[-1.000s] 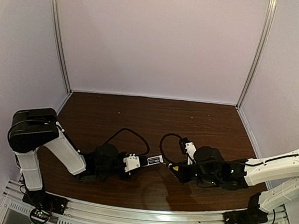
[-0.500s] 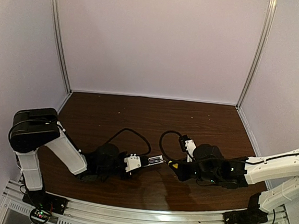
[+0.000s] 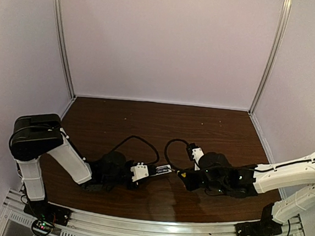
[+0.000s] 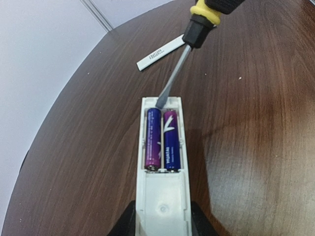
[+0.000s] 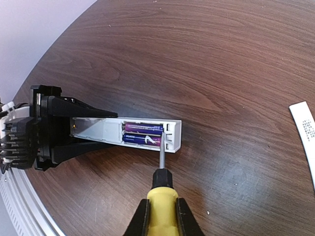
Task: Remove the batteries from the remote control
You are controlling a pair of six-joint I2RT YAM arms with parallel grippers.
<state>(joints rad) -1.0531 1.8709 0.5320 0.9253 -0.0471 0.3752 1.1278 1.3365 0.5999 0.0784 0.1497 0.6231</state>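
Left wrist view: left fingers (image 4: pixel 124 225) clamp the remote control (image 4: pixel 162 199) near the front centre of the worktop (image 4: pixel 256 147) while right fingers (image 5: pixel 140 219) grip the screwdriver (image 4: pixel 173 81), whose tip, at the far end of the batteries (image 4: pixel 161 140), should lever gently upward without slipping.

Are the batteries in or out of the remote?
In: both batteries lie side by side in the remote's open bay, screwdriver tip at its far end.
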